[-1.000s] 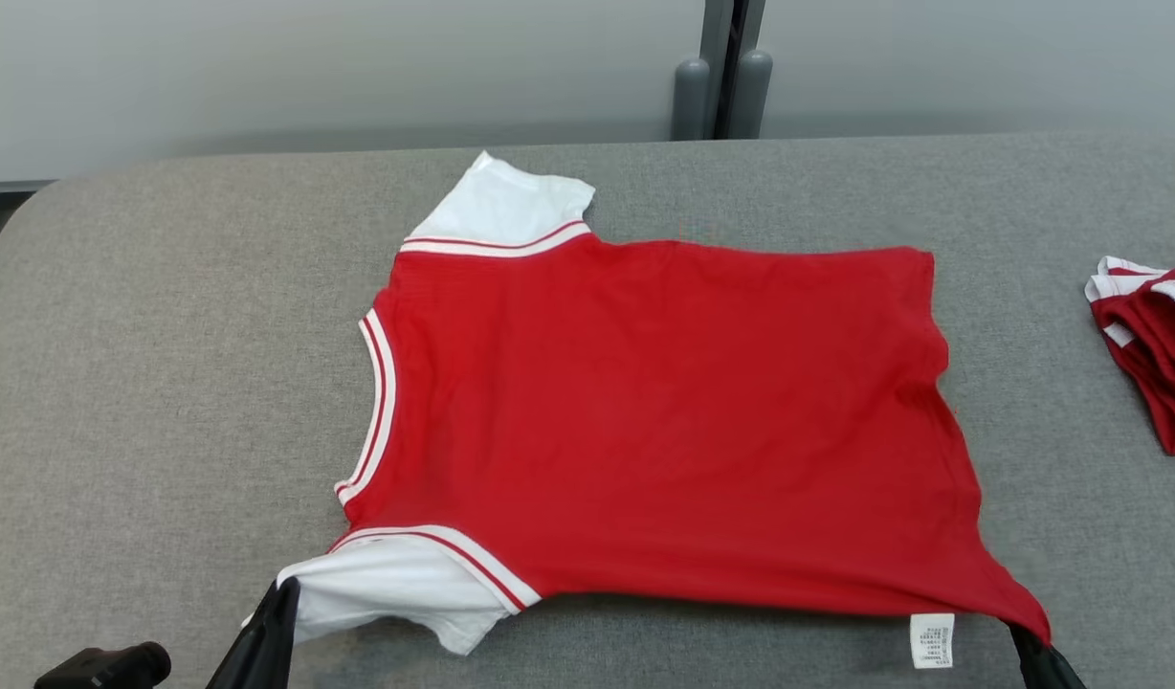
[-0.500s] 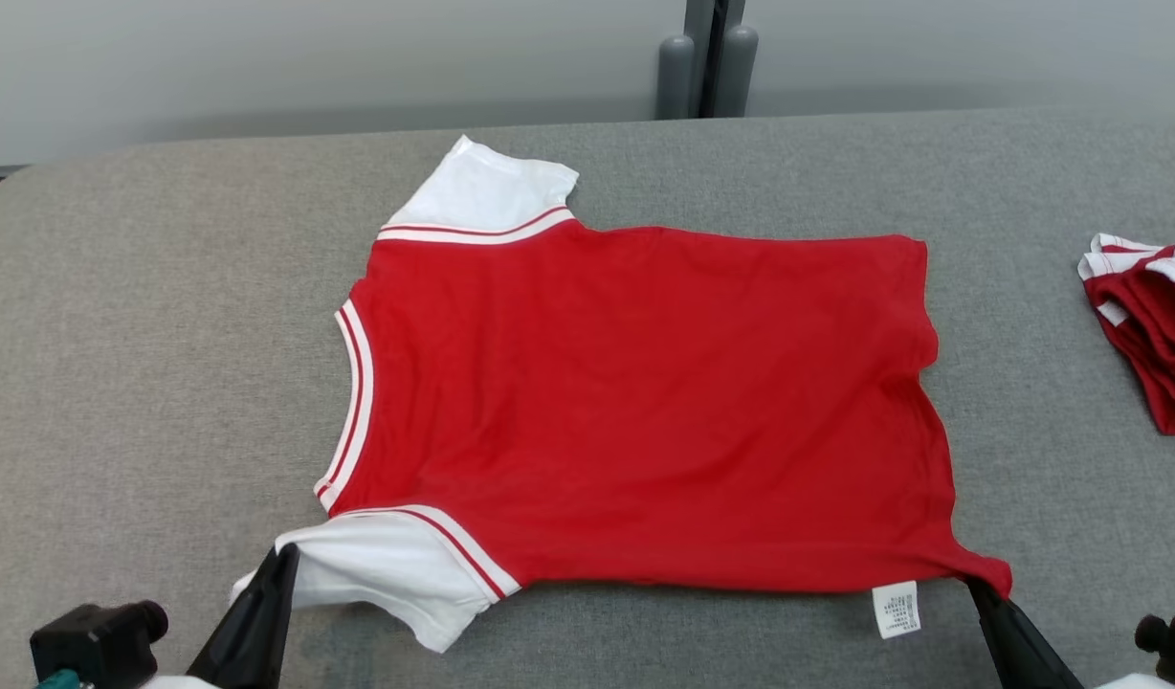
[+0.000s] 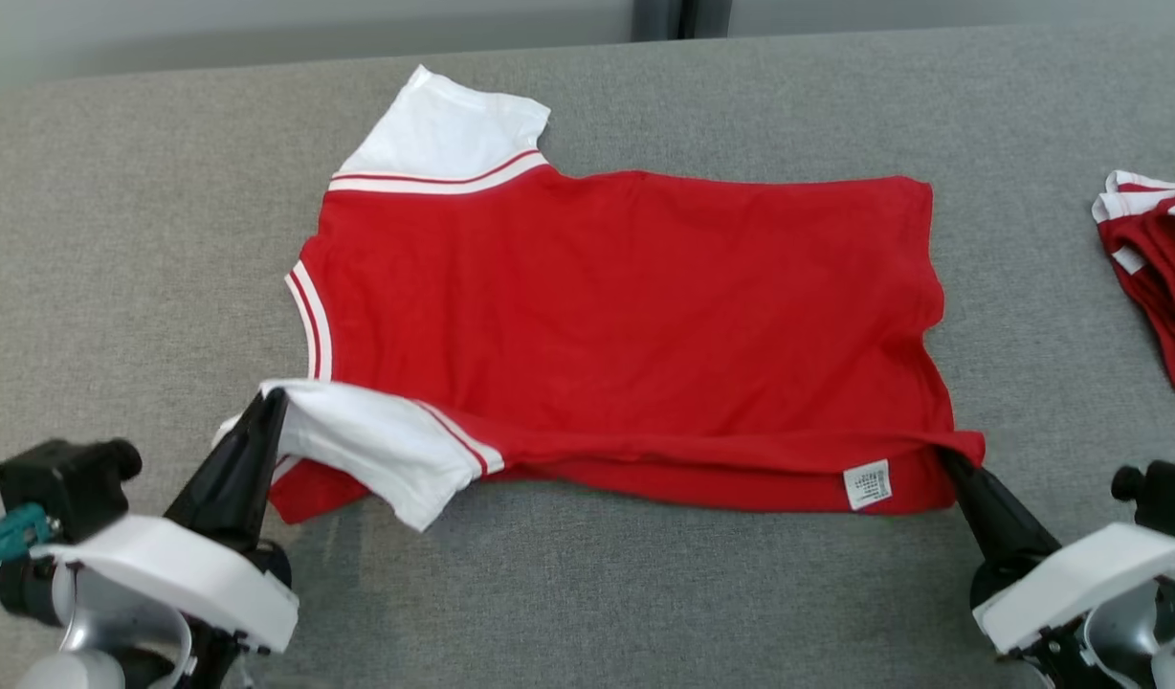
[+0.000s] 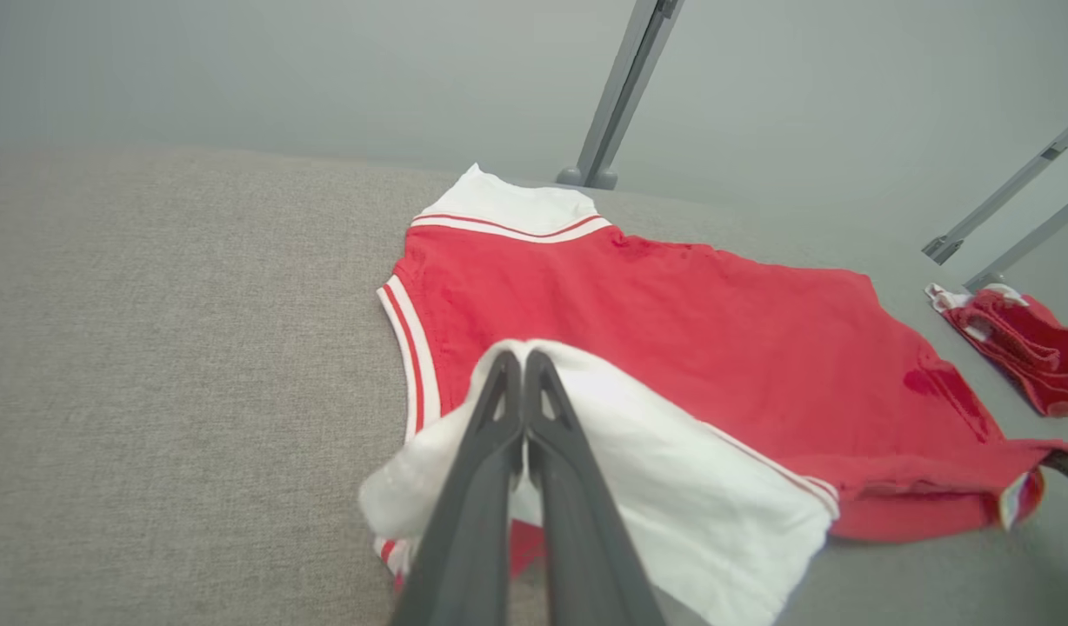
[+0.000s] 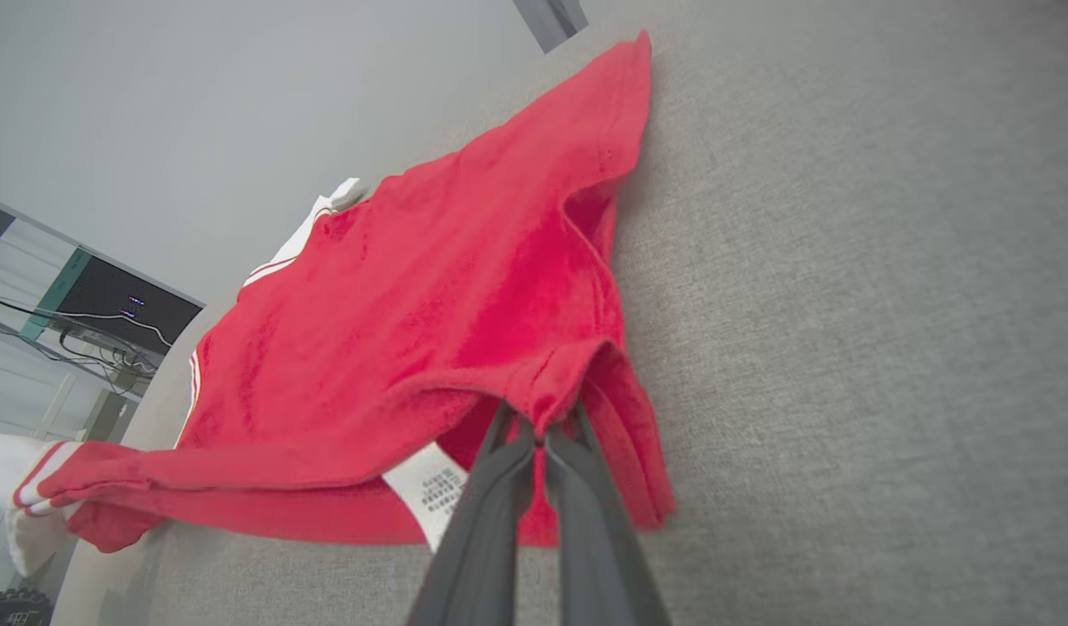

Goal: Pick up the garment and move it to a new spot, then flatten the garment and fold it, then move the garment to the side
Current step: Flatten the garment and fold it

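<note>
The garment (image 3: 626, 306) is a red shirt with white sleeves and striped trim, spread on the grey table (image 3: 119, 239), collar to the left. Its near edge is lifted and curling over the body. My left gripper (image 3: 272, 397) is shut on the near white sleeve (image 3: 377, 445); the left wrist view shows the fingers (image 4: 521, 365) pinching that white cloth (image 4: 673, 487). My right gripper (image 3: 943, 457) is shut on the near hem corner beside a white care label (image 3: 867, 484). In the right wrist view the red hem (image 5: 543, 391) bunches at the closed tips (image 5: 538, 439).
A second red and white garment (image 3: 1157, 258) lies bunched at the table's right edge, also in the left wrist view (image 4: 1017, 343). A grey post (image 4: 621, 96) stands behind the table against a pale wall. Bare grey cloth surface lies left of the shirt.
Both grippers have raised the shirt's near edge and carried it toward the far side, so it now folds over the body. The head camera has tilted down and shifted.
</note>
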{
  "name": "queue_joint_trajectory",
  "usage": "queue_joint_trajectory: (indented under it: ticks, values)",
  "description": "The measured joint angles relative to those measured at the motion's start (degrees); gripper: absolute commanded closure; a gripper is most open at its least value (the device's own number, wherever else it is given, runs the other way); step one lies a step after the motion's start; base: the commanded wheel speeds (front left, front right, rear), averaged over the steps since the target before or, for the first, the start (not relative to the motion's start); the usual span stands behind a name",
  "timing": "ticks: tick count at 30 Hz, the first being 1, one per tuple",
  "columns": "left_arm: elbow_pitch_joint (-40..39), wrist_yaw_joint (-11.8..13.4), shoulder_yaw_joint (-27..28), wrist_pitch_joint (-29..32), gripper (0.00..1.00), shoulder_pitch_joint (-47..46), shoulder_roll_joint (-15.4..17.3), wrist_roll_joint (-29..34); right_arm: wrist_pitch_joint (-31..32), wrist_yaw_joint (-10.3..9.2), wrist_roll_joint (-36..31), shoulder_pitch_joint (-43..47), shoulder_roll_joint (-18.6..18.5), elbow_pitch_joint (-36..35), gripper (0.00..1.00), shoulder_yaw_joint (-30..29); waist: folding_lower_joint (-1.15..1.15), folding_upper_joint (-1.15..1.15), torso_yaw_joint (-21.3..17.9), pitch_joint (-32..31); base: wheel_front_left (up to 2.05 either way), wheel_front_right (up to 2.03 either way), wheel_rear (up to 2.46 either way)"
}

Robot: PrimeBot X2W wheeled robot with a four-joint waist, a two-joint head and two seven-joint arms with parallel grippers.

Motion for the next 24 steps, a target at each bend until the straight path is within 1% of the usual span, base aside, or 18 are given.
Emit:
queue_joint_trajectory:
  ticks: [4, 9, 10, 11, 12, 13, 14, 15, 16, 20, 22, 24]
  values:
    - [4.0, -1.7, 0.0, -0.2, 1.00, -3.2, -1.2, -1.6, 0.5, 0.01, 0.1, -3.1, -0.6, 1.8, 1.00, 1.0, 0.00, 0.00, 0.1, 1.3, 0.00, 0.00, 0.00]
    - [9.8, -4.5, -1.0, -0.7, 1.00, -6.7, -2.0, -2.3, -0.7, 0.01, 0.1, -5.4, -0.9, 3.6, 1.00, 1.9, 0.00, 0.00, 0.4, 2.9, 0.00, 0.00, 0.00]
    - [10.9, -5.1, -1.1, -1.1, 0.91, -7.3, -2.4, -2.5, -1.3, 0.00, 0.3, -5.8, -1.0, 3.8, 1.00, 2.2, 0.00, 0.00, 0.4, 3.3, 0.00, 0.00, 0.00]
    - [12.1, -5.7, -1.2, -1.6, 0.60, -8.1, -2.9, -2.5, -2.1, 0.00, 0.5, -6.2, -1.1, 3.9, 1.00, 2.5, 0.00, 0.00, 0.5, 3.6, 0.00, 0.00, 0.00]
    - [13.2, -6.3, -1.5, -2.1, 0.11, -8.7, -3.2, -2.5, -3.1, 0.01, 0.6, -6.5, -1.2, 3.8, 0.87, 2.8, 0.00, 0.00, 0.5, 3.9, 0.00, 0.00, 0.00]
    - [14.5, -7.0, -1.7, -3.0, 0.00, -9.4, -3.5, -2.5, -3.9, 0.00, 0.9, -6.8, -1.4, 3.9, 0.51, 3.3, 0.00, 0.00, 0.5, 4.2, 0.00, 0.00, 0.00]
    - [15.5, -7.4, -1.6, -4.2, 0.00, -9.9, -3.8, -2.2, -5.1, 0.00, 1.0, -6.9, -1.7, 3.9, 0.04, 3.8, 0.00, 0.00, 0.6, 4.4, 0.00, 0.00, 0.00]
    - [16.5, -7.7, -1.6, -5.2, 0.00, -10.5, -4.0, -1.9, -6.2, 0.00, 1.0, -7.1, -2.0, 3.8, 0.00, 4.3, 0.00, 0.00, 0.5, 4.6, 0.00, 0.00, 0.00]
    - [17.3, -8.0, -1.4, -6.8, 0.00, -10.9, -4.5, -1.5, -7.8, 0.00, 1.0, -7.3, -2.4, 3.6, 0.00, 5.0, 0.00, 0.00, 0.5, 4.7, 0.00, 0.00, 0.00]
    - [19.9, -8.1, -0.7, -13.4, 0.00, -12.2, -6.6, 0.7, -15.1, 0.00, -0.3, -7.5, -2.9, 3.0, 0.00, 6.2, 0.00, 0.00, 0.1, 4.8, 0.00, 0.00, 0.00]
    - [20.8, -7.9, -0.5, -17.2, 0.00, -12.8, -7.5, 2.3, -19.2, 0.00, -1.8, -7.6, -3.1, 2.8, 0.00, 6.7, 0.00, 0.00, 0.0, 4.6, 0.00, 0.00, 0.00]
    - [21.5, -7.0, 0.1, -20.6, 0.00, -13.1, -8.4, 4.2, -23.0, 0.00, -4.5, -7.7, -3.5, 2.8, 0.00, 6.7, 0.00, 0.00, -0.1, 4.4, 0.00, 0.00, 0.00]
